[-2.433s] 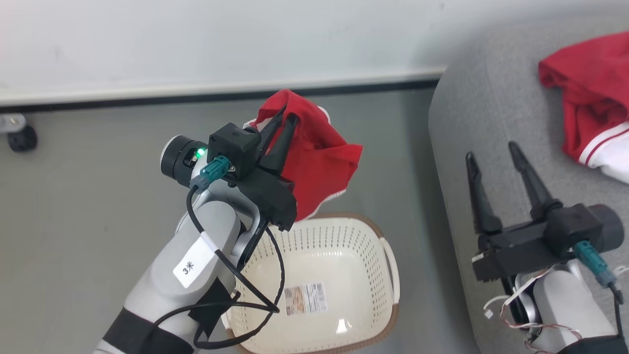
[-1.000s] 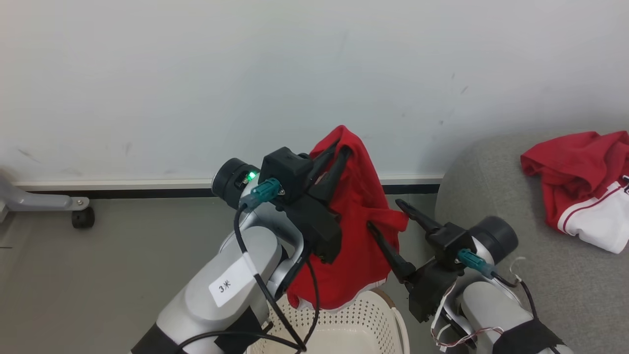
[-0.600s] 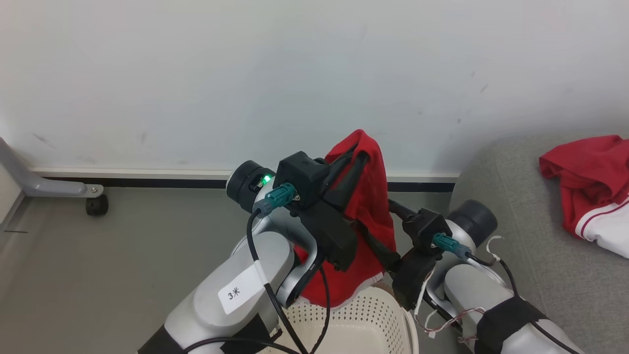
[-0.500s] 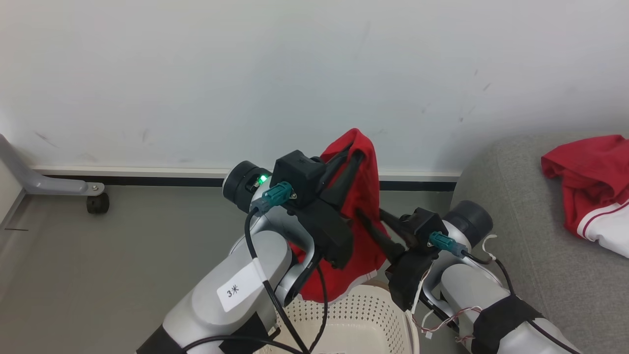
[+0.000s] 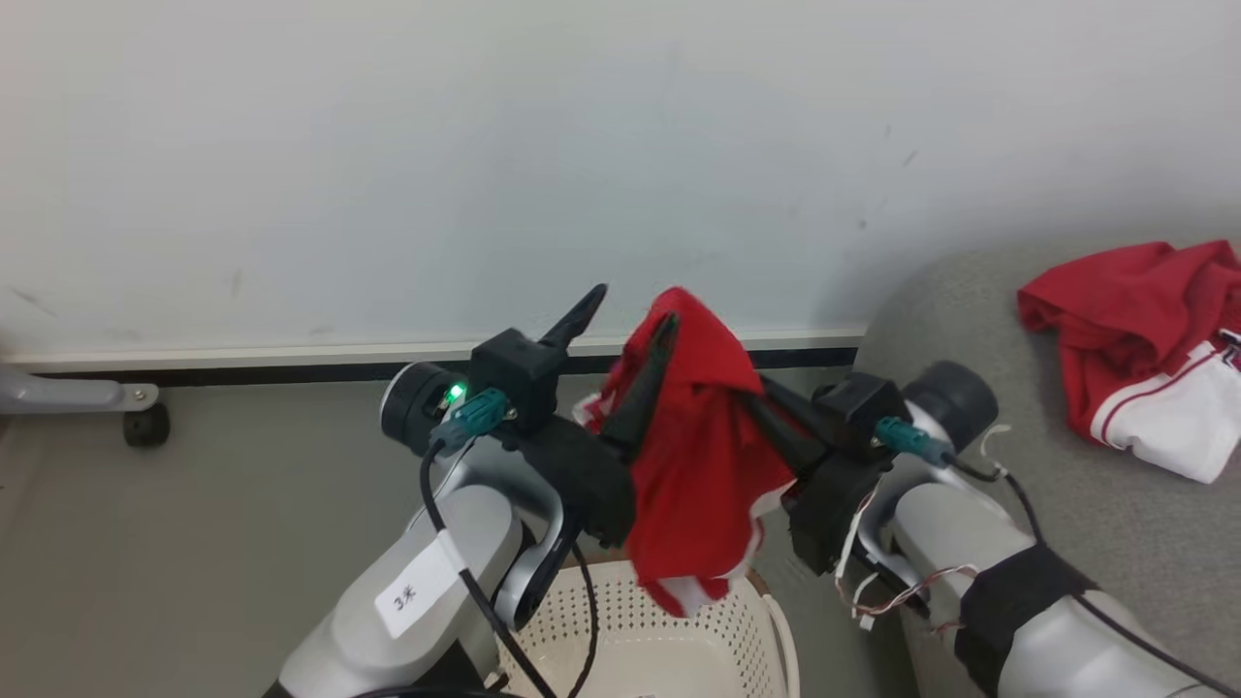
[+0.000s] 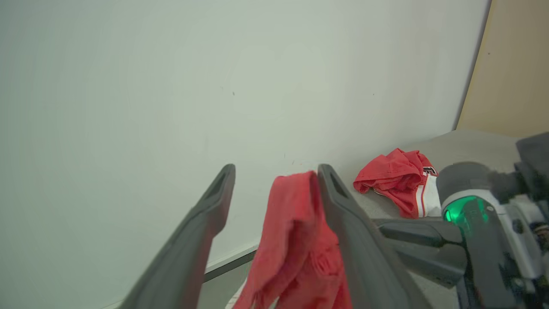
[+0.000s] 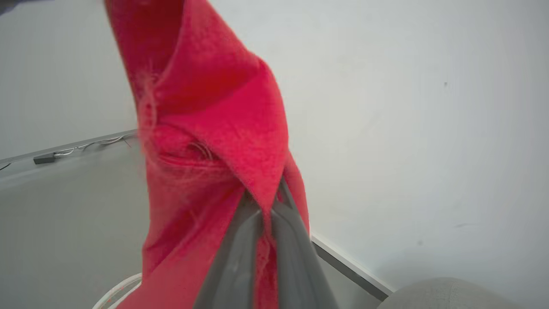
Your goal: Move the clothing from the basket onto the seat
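Before a bare pale wall point(image 5: 388, 145) and grey floor point(image 5: 194, 543), holding one piece of the clothing point(image 5: 693, 456) aloft over the basket point(image 5: 717, 650), near the seat point(image 5: 1163, 543) bearing the other red garment point(image 5: 1096, 330). Pinching a fold of it in the right jaws, pressed together, while standing the left jaws spread wide, cloth merely draped against one finger point(image 6: 349, 227). Probably handling something light, limp and apt to slide or snag, so best gripping at a bunched fold or thicker hem.

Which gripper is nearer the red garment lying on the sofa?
Right. The right gripper, shut on the hanging garment, is on the side facing the sofa. The left gripper, open, is beyond the hanging garment, farther from the sofa garment.
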Tool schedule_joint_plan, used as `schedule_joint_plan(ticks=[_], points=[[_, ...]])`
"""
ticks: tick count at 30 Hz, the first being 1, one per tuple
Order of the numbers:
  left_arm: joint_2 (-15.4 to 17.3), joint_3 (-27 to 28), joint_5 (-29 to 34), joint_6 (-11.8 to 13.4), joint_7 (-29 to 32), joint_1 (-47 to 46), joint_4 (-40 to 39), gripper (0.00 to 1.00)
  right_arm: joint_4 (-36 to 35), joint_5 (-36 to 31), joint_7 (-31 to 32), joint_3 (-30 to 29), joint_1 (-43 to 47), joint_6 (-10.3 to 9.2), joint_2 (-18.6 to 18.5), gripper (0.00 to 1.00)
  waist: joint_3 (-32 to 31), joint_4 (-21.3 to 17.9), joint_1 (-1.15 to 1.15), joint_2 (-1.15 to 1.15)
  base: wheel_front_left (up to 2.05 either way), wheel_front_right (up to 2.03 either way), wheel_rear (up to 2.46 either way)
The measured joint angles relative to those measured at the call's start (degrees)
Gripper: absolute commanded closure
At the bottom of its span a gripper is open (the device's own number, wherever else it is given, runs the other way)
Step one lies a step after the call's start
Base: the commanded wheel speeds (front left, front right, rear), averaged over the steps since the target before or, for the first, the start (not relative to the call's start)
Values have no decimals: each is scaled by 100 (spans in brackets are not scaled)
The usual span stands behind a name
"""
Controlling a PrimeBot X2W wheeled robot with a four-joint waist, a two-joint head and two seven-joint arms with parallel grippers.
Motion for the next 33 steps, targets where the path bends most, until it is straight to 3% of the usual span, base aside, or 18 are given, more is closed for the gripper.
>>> schedule_joint_plan(ticks=[18, 33], points=[[219, -68, 2, 92, -302, 984, -103, 0, -426, 270, -1, -115, -171, 1, -956, 100, -45, -916, 0, 0, 0, 0, 0], [104, -307, 76, 144, -371, 1331, -289, 0, -860, 339, -1, -305, -159, 10, -1647, 100, -15, -1907, 0, 0, 0, 0, 0]])
